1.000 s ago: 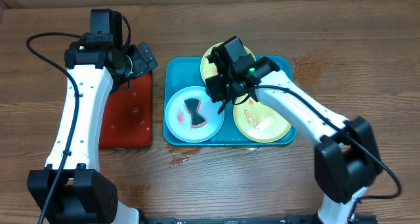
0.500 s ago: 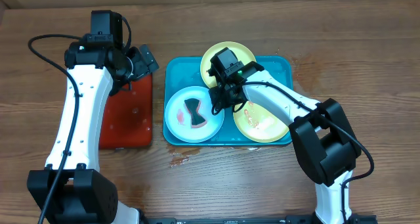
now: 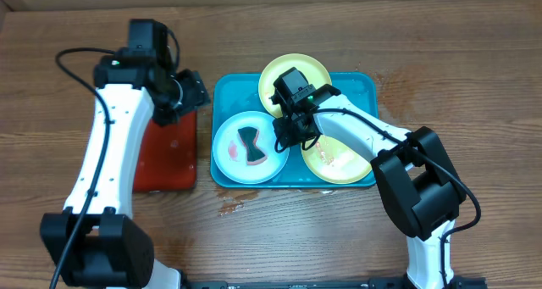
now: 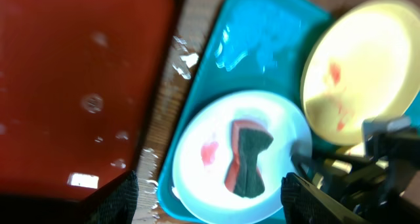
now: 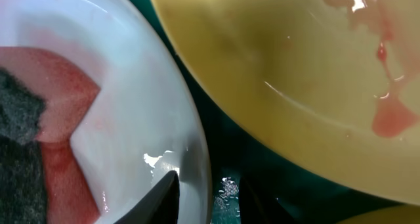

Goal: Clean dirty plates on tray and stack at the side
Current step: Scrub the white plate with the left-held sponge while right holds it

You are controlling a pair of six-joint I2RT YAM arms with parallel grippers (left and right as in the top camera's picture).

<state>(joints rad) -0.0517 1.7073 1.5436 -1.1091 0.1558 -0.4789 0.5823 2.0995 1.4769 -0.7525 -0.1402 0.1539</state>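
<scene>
The turquoise tray [image 3: 229, 90] holds three plates. The white plate [image 3: 229, 153] with a light-blue rim has red smears and carries a red sponge with a dark scouring pad [image 3: 248, 145]. One yellow-green plate [image 3: 296, 69] leans on the tray's far rim. The other [image 3: 339, 158] lies at the front right with red smears. My right gripper [image 3: 284, 138] is low at the white plate's right edge. In the right wrist view its open fingers [image 5: 210, 191] straddle the white plate's [image 5: 131, 99] rim. My left gripper [image 3: 190, 90] is open and empty [image 4: 210, 204].
A red-orange tray [image 3: 165, 153] with water drops lies left of the turquoise tray, under my left arm. Water is spilled on the wooden table [image 3: 233, 206] by the turquoise tray's front left corner. A smeared yellow-green plate [image 5: 275, 60] fills the top of the right wrist view.
My left arm has swung right, toward the turquoise tray. My right gripper moved from the far yellow-green plate down to the white plate's right rim and has stayed there.
</scene>
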